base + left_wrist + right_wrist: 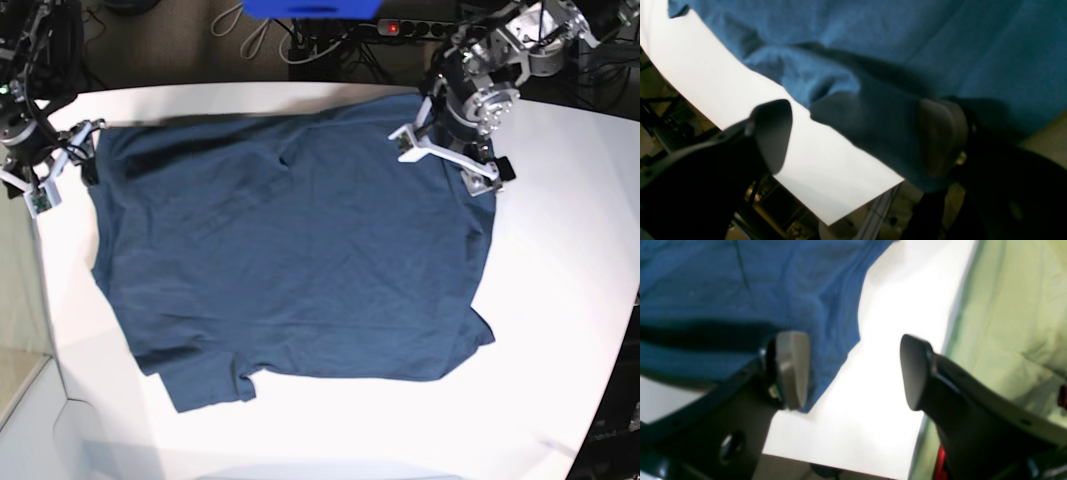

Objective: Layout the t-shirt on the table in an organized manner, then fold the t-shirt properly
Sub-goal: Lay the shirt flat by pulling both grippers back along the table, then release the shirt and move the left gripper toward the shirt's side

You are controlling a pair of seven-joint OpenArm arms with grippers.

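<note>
Two sleeves lie toward the near edge of the tabletop point(330, 420) — one at the near left corner of the t-shirt point(290, 250), one at the near right — so the shirt's long axis runs from that edge back to the far one, where the straight hem lies. Both hands sit at that hem. At the far left edge the right hand point(58, 165) stands spread, one finger on the cloth's corner, nothing pinched. At the far right the left hand point(447, 152) is spread too, cloth loose between its fingers. Each corner lies directly under its own hand — neither arm must reach across, I'd judge.
</note>
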